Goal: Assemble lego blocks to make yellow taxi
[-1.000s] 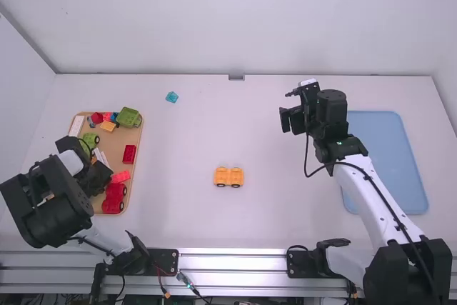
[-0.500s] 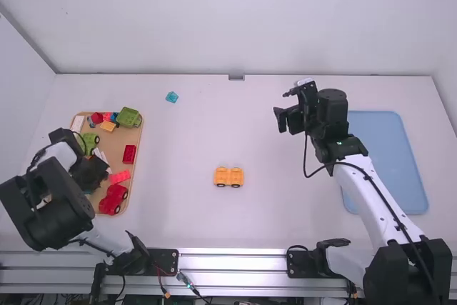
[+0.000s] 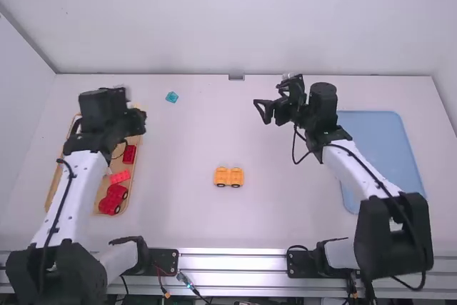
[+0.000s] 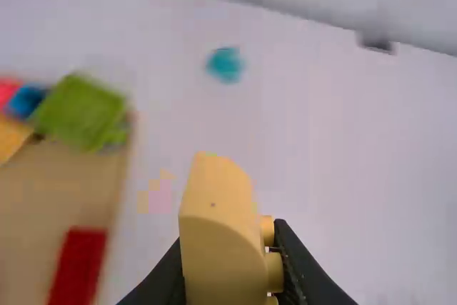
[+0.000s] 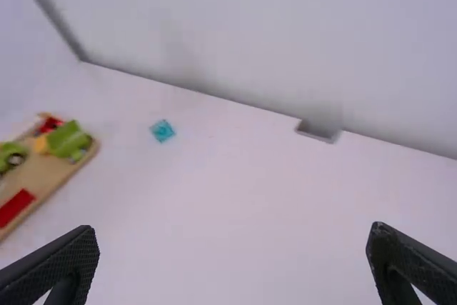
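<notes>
My left gripper (image 3: 136, 119) is over the upper right part of the wooden tray. In the left wrist view the left gripper (image 4: 230, 266) is shut on a pale yellow block (image 4: 218, 233) with round studs facing one side. The orange-yellow car base (image 3: 228, 177), with dark wheels, lies on the table between the arms. My right gripper (image 3: 267, 111) is above the table, up and to the right of the car base. From its own wrist camera, the right gripper (image 5: 232, 248) has widely spread fingers and nothing between them.
The wooden tray (image 5: 44, 176) holds red and green vehicle pieces and other blocks, partly covered by the left arm. A teal block (image 3: 172, 96) lies near the back. A blue tray (image 3: 385, 151) is beside the right arm.
The left arm has swung up from the tray's lower part to its upper right, with the yellow block now showing in the gripper. My right gripper has shifted left. The car base has stayed put.
</notes>
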`<action>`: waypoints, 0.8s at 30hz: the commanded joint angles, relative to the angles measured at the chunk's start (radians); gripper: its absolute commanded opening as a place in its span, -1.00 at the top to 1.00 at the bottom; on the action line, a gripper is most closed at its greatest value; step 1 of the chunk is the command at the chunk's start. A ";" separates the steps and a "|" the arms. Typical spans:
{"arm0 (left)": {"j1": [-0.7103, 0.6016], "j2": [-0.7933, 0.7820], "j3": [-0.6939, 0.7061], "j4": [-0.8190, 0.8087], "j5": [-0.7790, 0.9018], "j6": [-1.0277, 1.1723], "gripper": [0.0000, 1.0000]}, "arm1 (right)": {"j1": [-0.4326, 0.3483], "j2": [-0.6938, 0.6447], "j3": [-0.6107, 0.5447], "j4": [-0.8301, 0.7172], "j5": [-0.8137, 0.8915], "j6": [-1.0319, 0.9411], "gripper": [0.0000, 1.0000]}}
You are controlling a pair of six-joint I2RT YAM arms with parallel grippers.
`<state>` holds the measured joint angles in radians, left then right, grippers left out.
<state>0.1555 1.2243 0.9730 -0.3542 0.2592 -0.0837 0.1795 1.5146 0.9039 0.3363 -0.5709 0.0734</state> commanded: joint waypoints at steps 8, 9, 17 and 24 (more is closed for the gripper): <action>-0.357 0.145 -0.019 0.190 0.071 0.274 0.96 | 0.014 0.198 0.033 0.294 -0.376 0.301 -0.99; -0.393 0.170 -0.019 0.215 0.070 0.294 0.95 | 0.020 0.211 0.033 0.314 -0.375 0.317 -1.00; -0.585 0.315 -0.019 0.445 0.019 0.416 0.96 | 0.075 0.228 0.033 0.336 -0.375 0.345 -0.87; -0.618 0.326 -0.019 0.534 -0.057 0.388 0.96 | 0.053 0.228 0.033 0.254 -0.396 0.335 -0.65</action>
<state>-0.4667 1.5520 0.9607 0.1726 0.2310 0.2897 0.2432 1.7355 0.9039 0.5945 -0.9405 0.4114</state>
